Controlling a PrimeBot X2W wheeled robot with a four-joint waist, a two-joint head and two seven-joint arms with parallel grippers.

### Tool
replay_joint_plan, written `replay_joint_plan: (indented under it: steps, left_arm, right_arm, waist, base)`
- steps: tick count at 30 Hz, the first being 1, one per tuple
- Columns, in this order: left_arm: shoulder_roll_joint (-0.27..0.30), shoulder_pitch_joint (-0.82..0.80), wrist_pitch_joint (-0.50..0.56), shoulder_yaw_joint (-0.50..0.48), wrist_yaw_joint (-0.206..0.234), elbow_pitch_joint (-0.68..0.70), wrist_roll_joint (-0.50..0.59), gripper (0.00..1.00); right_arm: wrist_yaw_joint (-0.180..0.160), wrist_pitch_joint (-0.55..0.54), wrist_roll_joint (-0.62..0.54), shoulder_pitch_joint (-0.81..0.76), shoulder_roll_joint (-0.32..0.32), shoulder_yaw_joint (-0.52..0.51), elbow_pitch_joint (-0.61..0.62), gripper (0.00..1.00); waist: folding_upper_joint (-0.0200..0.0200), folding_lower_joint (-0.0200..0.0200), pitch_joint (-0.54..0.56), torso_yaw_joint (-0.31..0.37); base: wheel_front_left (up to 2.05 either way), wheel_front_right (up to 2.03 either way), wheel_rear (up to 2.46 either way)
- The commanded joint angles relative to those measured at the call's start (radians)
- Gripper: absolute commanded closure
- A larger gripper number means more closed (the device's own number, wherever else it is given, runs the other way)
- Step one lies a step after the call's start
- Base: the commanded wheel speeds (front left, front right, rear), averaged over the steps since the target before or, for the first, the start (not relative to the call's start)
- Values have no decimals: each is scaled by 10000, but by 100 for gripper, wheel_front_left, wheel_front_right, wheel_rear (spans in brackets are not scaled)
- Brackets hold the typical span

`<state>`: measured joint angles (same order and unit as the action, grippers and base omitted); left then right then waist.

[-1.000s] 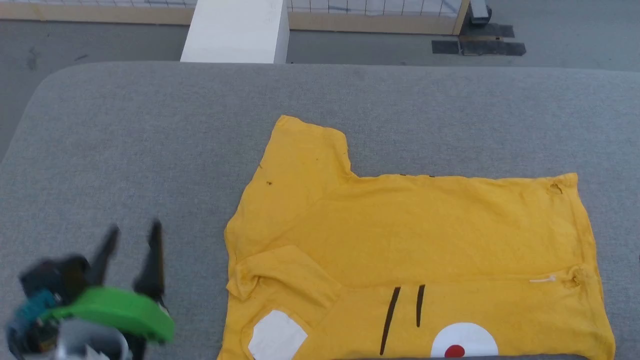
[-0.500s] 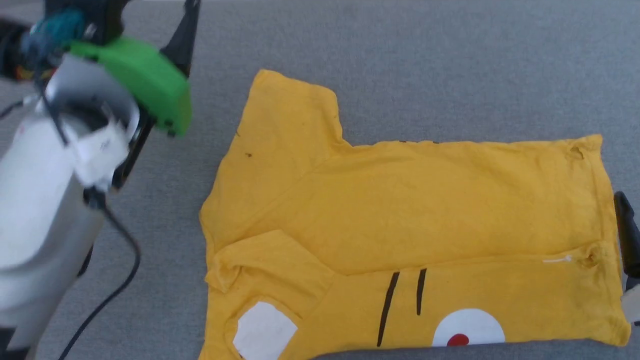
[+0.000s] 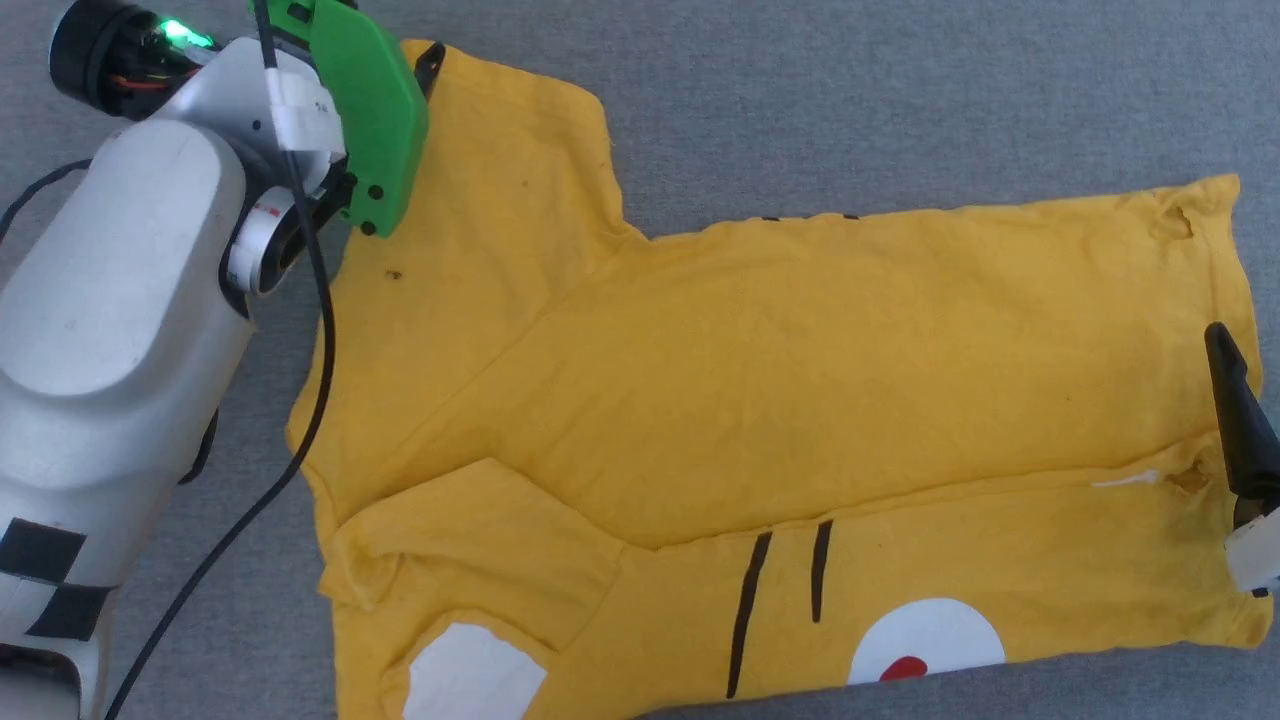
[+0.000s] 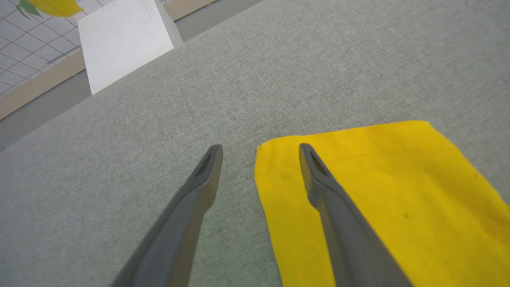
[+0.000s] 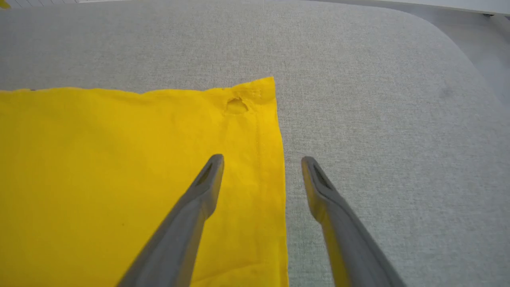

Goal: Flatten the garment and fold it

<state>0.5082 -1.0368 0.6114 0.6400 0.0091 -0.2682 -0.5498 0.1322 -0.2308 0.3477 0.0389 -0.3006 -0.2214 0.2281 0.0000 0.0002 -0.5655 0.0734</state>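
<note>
The garment (image 3: 800,400) lies flat on the grey padded surface (image 3: 900,90), its near part folded over. The left gripper (image 4: 259,147), fingers spread, straddles the corner of the far sleeve (image 3: 500,150), one finger over yellow and one over bare grey, and the right gripper (image 5: 261,158), just as spread, straddles the hem edge near a small hole (image 5: 236,105). Bare grey runs wide beyond both edges, a white block (image 4: 119,44) standing past the far rim. A second ago the left gripper hung well off to the garment's left; now it's up at that sleeve.
</note>
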Motion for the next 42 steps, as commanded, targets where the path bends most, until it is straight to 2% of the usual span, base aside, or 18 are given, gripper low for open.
replay_joint_plan:
  steps: [1, 4, 5, 6, 12, 17, 20, 21, 23, 28, 33, 40, 41, 42]
  left_arm:
    - [64, -79, 104, 15, -27, -92, -176, 0]
    - [128, 165, 340, 61, -58, -293, -368, 0]
    - [152, 236, 325, 68, -54, -337, -385, 11]
    - [197, 328, 296, 94, -47, -401, -370, 100]
    - [180, 812, -356, -58, 123, -560, -499, 100]
    - [17, 1135, -883, -116, 165, -590, -629, 100]
    - [-52, 1223, -985, -96, 152, -567, -692, 100]
    - [-130, 1207, -1023, -64, 146, -493, -722, 100]
    - [-179, 1165, -1036, -30, 147, -437, -713, 100]
    - [-326, 990, -1051, 47, 198, -288, -656, 100]
    - [-456, 872, -1065, 125, 241, -257, -623, 100]
    - [-463, 798, -1117, 132, 257, -325, -649, 100]
    - [-460, 779, -1114, 130, 260, -342, -657, 100]
    - [-456, 761, -1111, 128, 263, -354, -661, 100]
  right_arm:
    - [-15, 100, 108, 210, -37, 28, -46, 0]
    - [-15, 130, 145, 277, -101, 46, -121, 0]
    - [-15, 136, 158, 294, -114, 49, -138, 0]
    - [-15, 131, 162, 313, -137, 48, -163, 0]
    - [-15, 106, 306, 584, -342, -101, -11, 0]
    - [-15, -366, 528, 1343, -1018, -197, 260, 0]
    - [-15, -1078, 820, 2214, -1668, -53, 278, 0]
    - [-15, -1989, 969, 3156, -2365, 314, -31, 0]
    - [-15, -2683, 1156, 3745, -2565, 582, -461, 0]
    - [-15, -4398, 1379, 4809, -2618, 966, -1792, 0]
    - [-15, -5957, 1429, 4948, -2525, 1077, -2644, 0]
    - [-15, -6738, 1604, 4555, -2376, 965, -2680, 0]
    - [-15, -6911, 1595, 4496, -2312, 909, -2732, 15]
    - [-15, -7041, 1575, 4466, -2258, 850, -2756, 55]
  waist:
    - [0, -2, -398, 362]
    - [0, -2, -498, 419]
    - [0, -2, -518, 432]
    - [0, -2, -529, 442]
    - [0, -2, -201, 313]
    - [0, -2, 351, 41]
    - [0, -2, 533, -122]
    - [0, -2, 546, -317]
    - [0, -2, 491, -435]
    - [0, -2, 203, -691]
    - [0, -2, -8, -850]
    - [0, -2, -159, -899]
    - [0, -2, -180, -899]
    - [0, -2, -196, -898]
  base:
    - [0, 0, 0]
    - [0, 0, 0]
    - [0, 0, 0]
    - [0, 0, 0]
    - [0, 0, 0]
    - [0, 0, 0]
    - [0, 0, 0]
    - [0, 0, 0]
    - [0, 0, 0]
    - [0, 0, 0]
    - [0, 0, 0]
    - [0, 0, 0]
    - [0, 0, 0]
    - [0, 0, 0]
